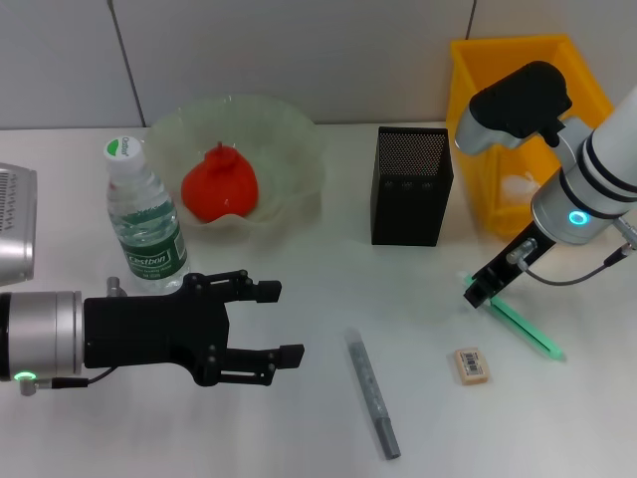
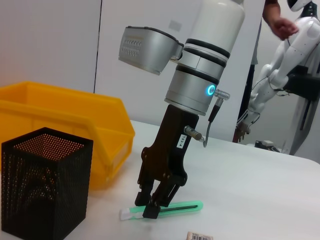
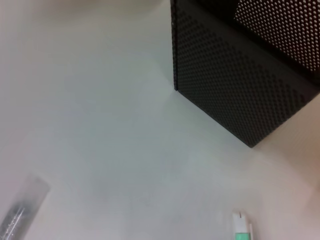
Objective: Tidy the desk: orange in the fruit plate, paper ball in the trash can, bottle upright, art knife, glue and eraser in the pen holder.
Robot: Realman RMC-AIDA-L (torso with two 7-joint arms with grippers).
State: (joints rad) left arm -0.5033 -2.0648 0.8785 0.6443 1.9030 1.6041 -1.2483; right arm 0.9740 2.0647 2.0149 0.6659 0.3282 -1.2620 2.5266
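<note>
My right gripper [image 1: 480, 291] reaches down onto one end of the green art knife [image 1: 525, 326], which lies flat on the table. In the left wrist view its fingers [image 2: 150, 209] sit close together on the art knife [image 2: 175, 207]. My left gripper [image 1: 267, 327] hangs open and empty at the front left. The bottle [image 1: 144, 224] stands upright. The orange [image 1: 219, 186] rests in the clear fruit plate [image 1: 299, 149]. The grey glue stick [image 1: 373, 393] and the eraser [image 1: 470, 363] lie on the table in front of the black mesh pen holder [image 1: 411, 186]. A white paper ball [image 1: 518, 184] shows in the yellow trash can [image 1: 468, 100].
A silver device [image 1: 15, 224] sits at the left edge. The pen holder [image 2: 45, 185] stands close beside the yellow bin [image 2: 65, 125]. The grey glue stick lies between my two grippers. Another robot [image 2: 285, 75] stands beyond the table's right side.
</note>
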